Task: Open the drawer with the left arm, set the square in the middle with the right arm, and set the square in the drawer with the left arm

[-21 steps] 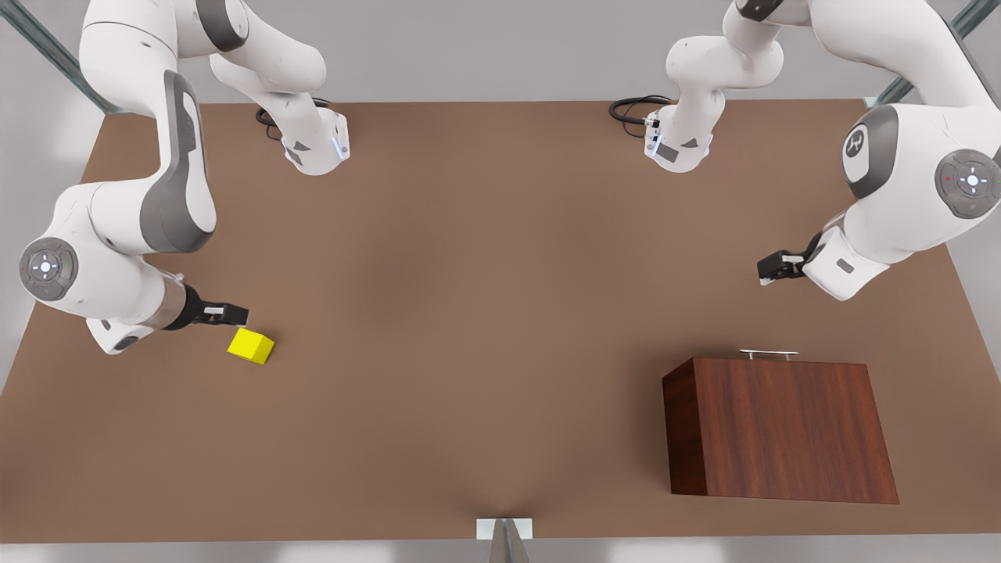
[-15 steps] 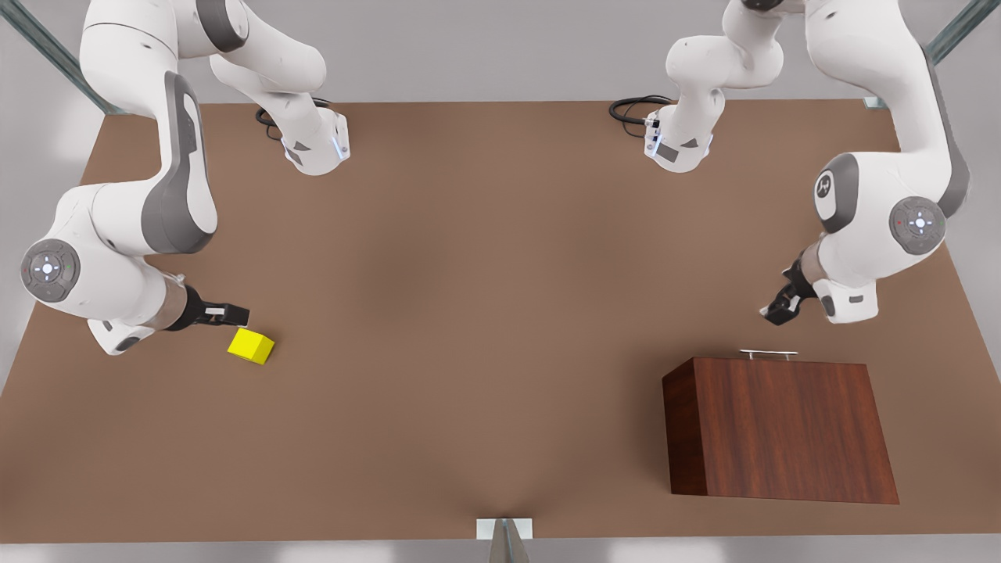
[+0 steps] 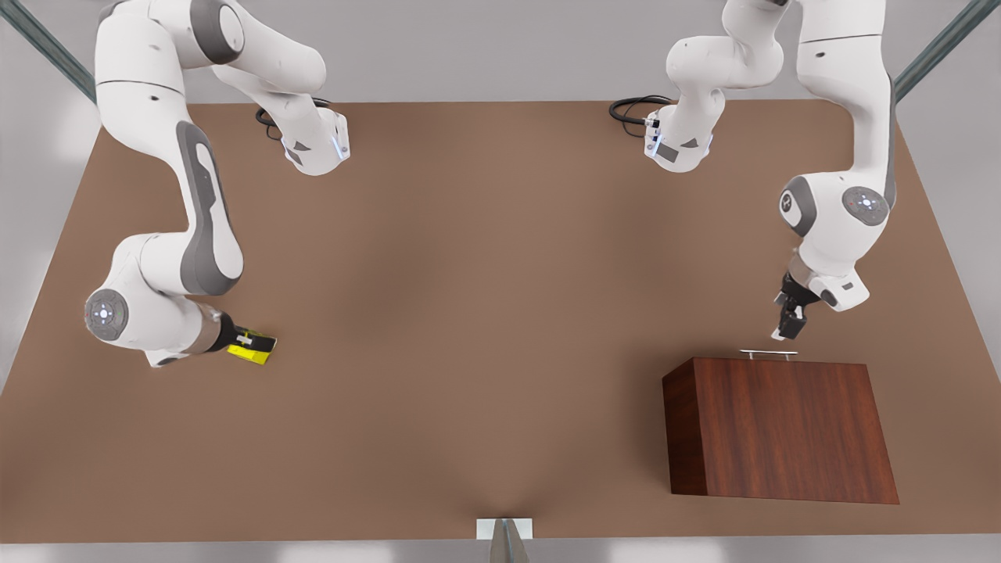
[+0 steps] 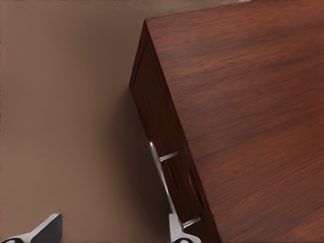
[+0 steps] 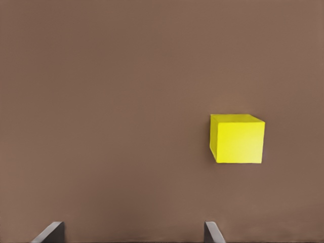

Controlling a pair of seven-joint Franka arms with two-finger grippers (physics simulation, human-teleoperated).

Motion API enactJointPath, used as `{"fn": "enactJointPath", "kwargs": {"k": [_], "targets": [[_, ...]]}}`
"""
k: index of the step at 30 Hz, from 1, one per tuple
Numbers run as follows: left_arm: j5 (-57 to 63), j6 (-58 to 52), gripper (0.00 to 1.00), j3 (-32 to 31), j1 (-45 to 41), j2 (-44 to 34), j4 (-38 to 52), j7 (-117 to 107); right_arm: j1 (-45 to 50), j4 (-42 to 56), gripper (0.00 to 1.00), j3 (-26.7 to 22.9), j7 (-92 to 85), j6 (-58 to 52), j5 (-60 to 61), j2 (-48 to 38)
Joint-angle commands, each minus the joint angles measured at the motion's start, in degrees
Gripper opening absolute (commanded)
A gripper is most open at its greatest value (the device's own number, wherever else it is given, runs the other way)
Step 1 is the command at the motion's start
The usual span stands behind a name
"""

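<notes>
The square [image 3: 252, 357] is a small yellow cube resting on the table at the front view's left. My right gripper [image 3: 258, 342] hovers over it and covers part of it. In the right wrist view the square [image 5: 237, 138] lies beyond the open fingers [image 5: 50, 233], not between them. The drawer sits shut in its wooden cabinet [image 3: 782, 430] at the front view's right, with its silver handle [image 3: 769, 353] on the far face. My left gripper [image 3: 788, 328] hangs open just above that handle. In the left wrist view, one fingertip [image 4: 177, 234] is close beside the handle [image 4: 161, 172].
The middle of the brown table [image 3: 485, 313] lies between the two arms. Both arm bases [image 3: 317, 145] [image 3: 679, 145] stand at the far edge, each with a black cable. A small metal bracket [image 3: 504, 530] sits at the near edge.
The left arm swung toward the cabinet and turned its gripper to point at the handle. The right arm moved lower and forward, so its gripper now overlaps the square.
</notes>
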Motion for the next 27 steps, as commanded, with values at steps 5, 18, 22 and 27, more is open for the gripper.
{"fn": "enactJointPath", "kwargs": {"k": [5,18,22,27], "targets": [[-0.1,0.6,1.00,0.0,0.2,1.0,0.4,0.0,-0.1,-2.1,1.00,0.1,4.2,2.3,0.0,1.4],[-0.3,7.9,1.00,0.0,2.5,5.7,0.5,-5.1,-4.0,-14.7,1.00,-2.6,0.6,13.7,-0.9,1.3],[-0.2,8.0,1.00,-0.2,2.4,6.2,0.6,-5.1,-5.3,-14.8,1.00,-2.7,-0.1,16.2,-4.1,3.5],[0.2,9.4,1.00,-0.6,2.2,7.7,0.5,-5.0,-5.5,-14.7,1.00,-2.7,-0.3,17.4,-4.1,5.4]]}}
